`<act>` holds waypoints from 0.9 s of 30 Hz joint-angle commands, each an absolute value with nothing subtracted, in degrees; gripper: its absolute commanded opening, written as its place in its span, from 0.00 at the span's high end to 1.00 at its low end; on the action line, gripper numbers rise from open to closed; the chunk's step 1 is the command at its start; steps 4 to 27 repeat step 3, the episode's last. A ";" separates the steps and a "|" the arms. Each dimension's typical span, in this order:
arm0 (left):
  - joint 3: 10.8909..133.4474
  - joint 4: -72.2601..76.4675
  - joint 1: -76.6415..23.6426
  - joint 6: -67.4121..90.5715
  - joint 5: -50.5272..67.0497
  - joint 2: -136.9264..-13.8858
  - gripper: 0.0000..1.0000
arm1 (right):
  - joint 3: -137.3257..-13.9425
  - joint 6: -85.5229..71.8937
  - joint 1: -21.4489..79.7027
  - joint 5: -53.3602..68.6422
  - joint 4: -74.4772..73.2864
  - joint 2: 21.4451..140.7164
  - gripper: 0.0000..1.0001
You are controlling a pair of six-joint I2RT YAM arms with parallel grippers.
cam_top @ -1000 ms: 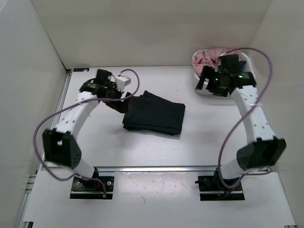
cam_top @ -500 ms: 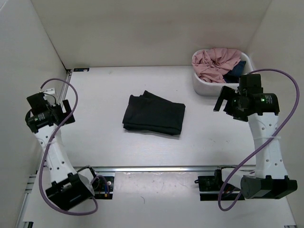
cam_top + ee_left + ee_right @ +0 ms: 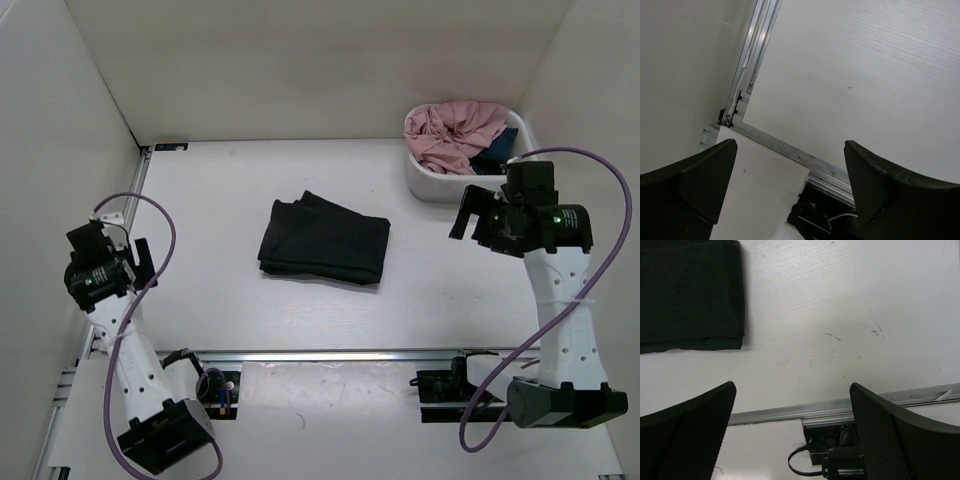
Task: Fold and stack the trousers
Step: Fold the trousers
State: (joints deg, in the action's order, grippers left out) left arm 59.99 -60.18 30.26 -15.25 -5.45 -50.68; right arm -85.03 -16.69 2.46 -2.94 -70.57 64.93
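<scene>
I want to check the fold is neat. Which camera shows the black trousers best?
The top external view: the trousers lie whole and unobstructed, folded on the table. The right wrist view catches only one corner, at its upper left. The left wrist view shows none of them.

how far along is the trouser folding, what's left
Done: the trousers lie folded in a neat rectangle mid-table. In hand: nothing; the left fingers and right fingers stand open and empty, off to the sides. Left: stacking, perhaps; they lie alone, with a pink garment in the basket.
</scene>
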 commanded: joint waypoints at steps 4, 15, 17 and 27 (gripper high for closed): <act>56.60 -63.19 30.59 -16.87 -5.81 -46.14 0.00 | -82.36 -15.64 2.37 -0.87 -69.87 61.27 0.01; 56.60 -63.19 30.59 -16.87 -5.81 -46.14 0.00 | -82.36 -15.64 2.37 -0.87 -69.87 61.27 0.01; 56.60 -63.19 30.59 -16.87 -5.81 -46.14 0.00 | -82.36 -15.64 2.37 -0.87 -69.87 61.27 0.01; 56.60 -63.19 30.59 -16.87 -5.81 -46.14 0.00 | -82.36 -15.64 2.37 -0.87 -69.87 61.27 0.01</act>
